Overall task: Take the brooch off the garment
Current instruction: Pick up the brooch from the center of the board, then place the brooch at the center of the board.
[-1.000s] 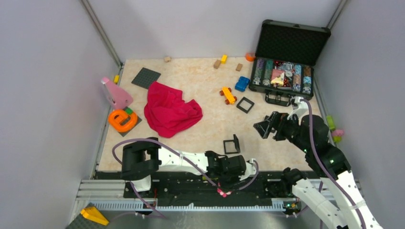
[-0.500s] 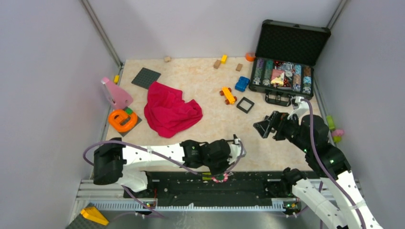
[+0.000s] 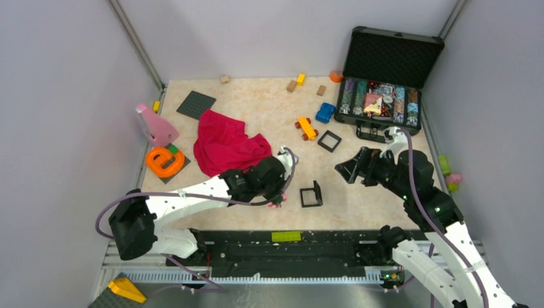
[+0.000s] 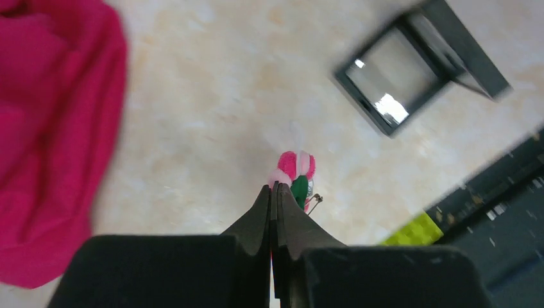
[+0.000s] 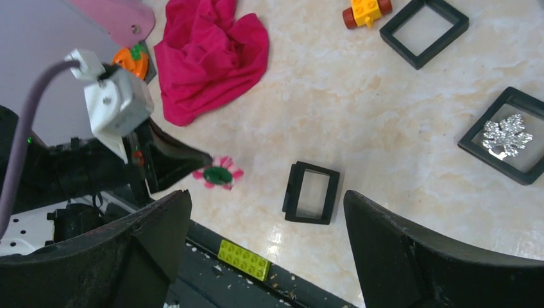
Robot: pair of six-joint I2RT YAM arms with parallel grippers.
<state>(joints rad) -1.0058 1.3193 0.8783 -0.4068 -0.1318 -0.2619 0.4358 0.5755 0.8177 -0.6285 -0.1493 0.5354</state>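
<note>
The brooch (image 4: 296, 172), a small pink-and-white flower with a green back, is pinched by a petal at the tip of my left gripper (image 4: 274, 188). From the right wrist the brooch (image 5: 219, 174) shows just above the table with the left fingertips (image 5: 192, 158) on its edge. My left gripper (image 3: 278, 194) is shut on the brooch (image 3: 276, 203), right of the crumpled red garment (image 3: 228, 149). The garment (image 4: 51, 128) lies apart from the brooch. My right gripper (image 3: 347, 171) hovers open and holds nothing, its jaws wide in its own view (image 5: 266, 212).
A small black frame box (image 3: 312, 194) stands just right of the brooch. A lime brick (image 3: 286, 236) lies on the front rail. Another black frame (image 3: 329, 140), a toy car (image 3: 306, 128), the open case (image 3: 385, 83) and an orange ring toy (image 3: 164, 160) are farther off.
My left gripper closed on the brooch at the front rail and carried it up and left over the table beside the garment. My right gripper shifted slightly left.
</note>
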